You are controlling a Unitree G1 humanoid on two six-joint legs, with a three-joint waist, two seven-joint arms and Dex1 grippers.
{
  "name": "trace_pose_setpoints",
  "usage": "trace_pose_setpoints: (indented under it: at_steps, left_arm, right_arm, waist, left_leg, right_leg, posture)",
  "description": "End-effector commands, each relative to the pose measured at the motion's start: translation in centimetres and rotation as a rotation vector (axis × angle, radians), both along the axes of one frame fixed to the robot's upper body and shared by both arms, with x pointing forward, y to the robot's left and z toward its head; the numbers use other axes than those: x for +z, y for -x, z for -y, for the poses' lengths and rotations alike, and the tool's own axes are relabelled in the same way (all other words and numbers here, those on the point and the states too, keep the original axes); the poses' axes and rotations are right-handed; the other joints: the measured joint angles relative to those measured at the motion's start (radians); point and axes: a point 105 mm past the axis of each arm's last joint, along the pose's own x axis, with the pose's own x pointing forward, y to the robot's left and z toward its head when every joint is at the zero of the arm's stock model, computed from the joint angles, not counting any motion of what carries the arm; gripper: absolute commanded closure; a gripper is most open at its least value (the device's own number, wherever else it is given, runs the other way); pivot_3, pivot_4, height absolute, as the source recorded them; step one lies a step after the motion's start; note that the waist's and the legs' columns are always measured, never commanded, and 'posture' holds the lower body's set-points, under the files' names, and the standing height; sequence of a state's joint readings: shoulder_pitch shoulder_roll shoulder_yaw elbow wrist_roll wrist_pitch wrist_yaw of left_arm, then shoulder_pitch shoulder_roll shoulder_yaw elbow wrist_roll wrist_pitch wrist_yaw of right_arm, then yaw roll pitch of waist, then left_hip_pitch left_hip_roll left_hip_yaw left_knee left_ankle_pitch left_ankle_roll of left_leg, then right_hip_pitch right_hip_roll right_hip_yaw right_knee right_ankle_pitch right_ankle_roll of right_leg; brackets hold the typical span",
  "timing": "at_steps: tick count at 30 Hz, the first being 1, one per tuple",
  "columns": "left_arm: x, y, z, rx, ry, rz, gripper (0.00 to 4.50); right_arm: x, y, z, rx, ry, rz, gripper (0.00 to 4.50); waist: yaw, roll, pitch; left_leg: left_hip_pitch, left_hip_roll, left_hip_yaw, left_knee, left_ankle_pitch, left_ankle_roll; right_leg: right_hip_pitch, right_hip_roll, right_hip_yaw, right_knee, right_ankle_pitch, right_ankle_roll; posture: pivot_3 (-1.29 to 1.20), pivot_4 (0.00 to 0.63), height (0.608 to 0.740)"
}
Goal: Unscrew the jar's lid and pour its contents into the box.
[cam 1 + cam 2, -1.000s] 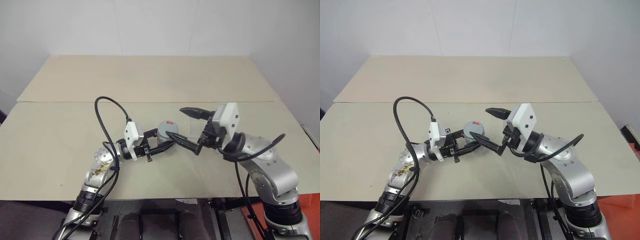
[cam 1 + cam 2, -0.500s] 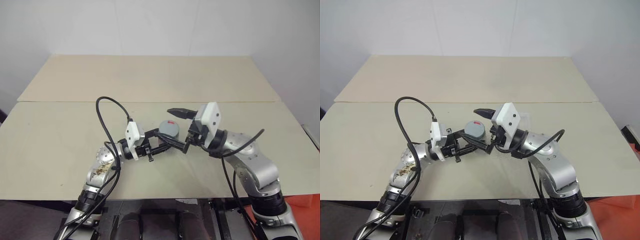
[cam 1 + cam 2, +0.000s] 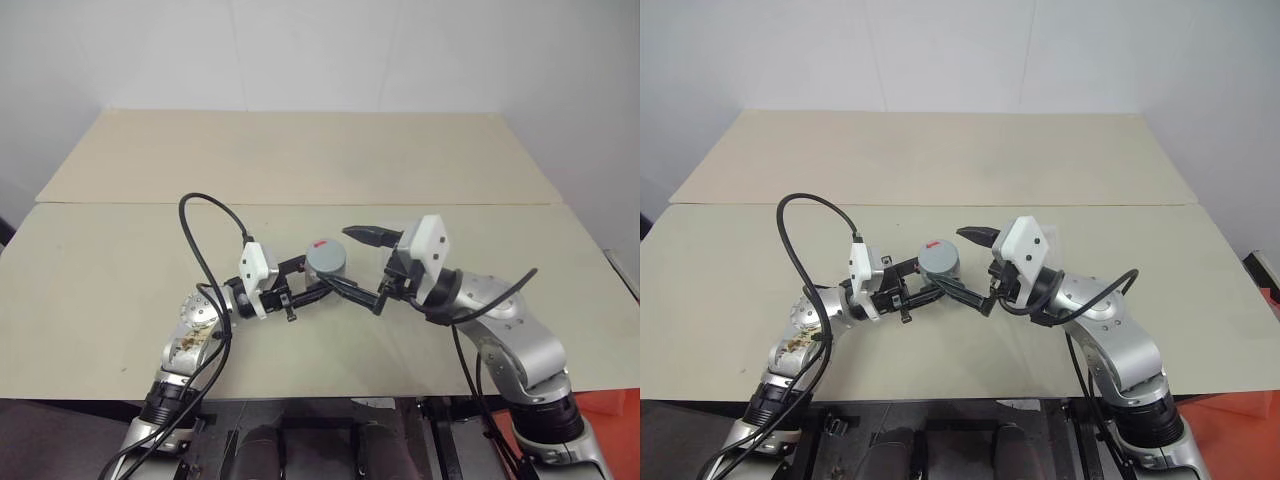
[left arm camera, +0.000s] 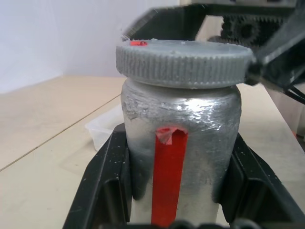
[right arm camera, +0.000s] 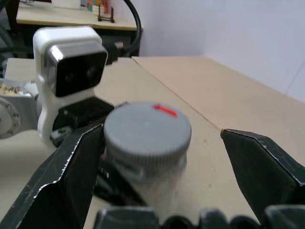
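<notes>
My left gripper is shut on the silvery jar, held upright just above the table, with its red strip facing the left wrist view. The grey ribbed lid with a small red mark sits screwed on top. My right gripper is open, with its two black fingers either side of the lid. One finger is close to the rim and the other stands well apart from it. The clear box lies on the table to the right of the jar. The contents are hidden inside the jar.
The table is two beige boards with a seam across the middle, and a white wall stands behind. A black cable loops up from my left wrist. A red object shows past the table's near right corner.
My right gripper has swung in and down towards the jar, still open, so its fingers now flank the lid. The left gripper keeps its hold on the jar.
</notes>
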State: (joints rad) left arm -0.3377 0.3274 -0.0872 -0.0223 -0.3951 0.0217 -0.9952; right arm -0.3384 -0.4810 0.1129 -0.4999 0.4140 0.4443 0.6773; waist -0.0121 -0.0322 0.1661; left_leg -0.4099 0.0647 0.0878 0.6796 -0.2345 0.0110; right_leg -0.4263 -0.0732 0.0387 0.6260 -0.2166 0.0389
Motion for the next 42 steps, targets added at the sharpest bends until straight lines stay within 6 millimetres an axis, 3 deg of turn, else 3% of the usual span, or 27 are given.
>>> trace_pose_setpoints:
  at_steps: [1,8,18,28,42]
  left_arm:
    - [1.3,0.3,-0.1,-0.023,0.023,0.063,2.57]
    - [0.9,0.1,-0.3,-0.019,0.010,0.064,2.57]
    - [0.7,0.1,0.0,-0.021,0.006,0.066,2.57]
    - [0.6,0.4,0.9,-0.040,0.011,0.070,2.57]
    - [0.7,0.6,0.9,-0.035,0.022,0.075,2.57]
  right_arm:
    - [1.6,-0.1,1.4,-0.059,-0.019,0.076,0.02]
    - [1.7,-0.2,2.4,-0.095,-0.021,0.078,0.02]
    - [1.0,3.1,0.5,0.127,0.076,0.062,0.02]
    - [2.3,0.7,-2.7,0.075,0.007,0.087,0.02]
    - [2.0,-0.5,-2.9,0.019,0.003,0.087,0.02]
  waist:
    - [0.000,0.000,0.000]
    - [0.000,0.000,0.000]
    - [-0.001,0.000,0.000]
    - [-0.001,0.000,0.000]
    - [0.000,0.000,0.000]
  left_leg:
    - [0.000,0.000,0.000,0.000,0.000,0.000]
    - [0.000,0.000,0.000,0.000,0.000,0.000]
    - [0.000,0.000,0.000,0.000,0.000,0.000]
    - [0.001,0.000,0.000,0.000,0.000,0.000]
    - [0.000,0.000,0.000,0.000,0.000,0.000]
  right_leg:
    - [0.000,0.000,0.000,0.000,0.000,0.000]
    - [0.000,0.000,0.000,0.000,0.000,0.000]
    - [0.000,0.000,0.000,0.000,0.000,0.000]
    - [0.000,0.000,0.000,0.000,0.000,0.000]
    - [0.000,0.000,0.000,0.000,0.000,0.000]
  posture:
    - [0.00,0.150,0.740]
    - [0.00,0.150,0.740]
    - [0.00,0.150,0.740]
    - [0.00,0.150,0.740]
    - [0.00,0.150,0.740]
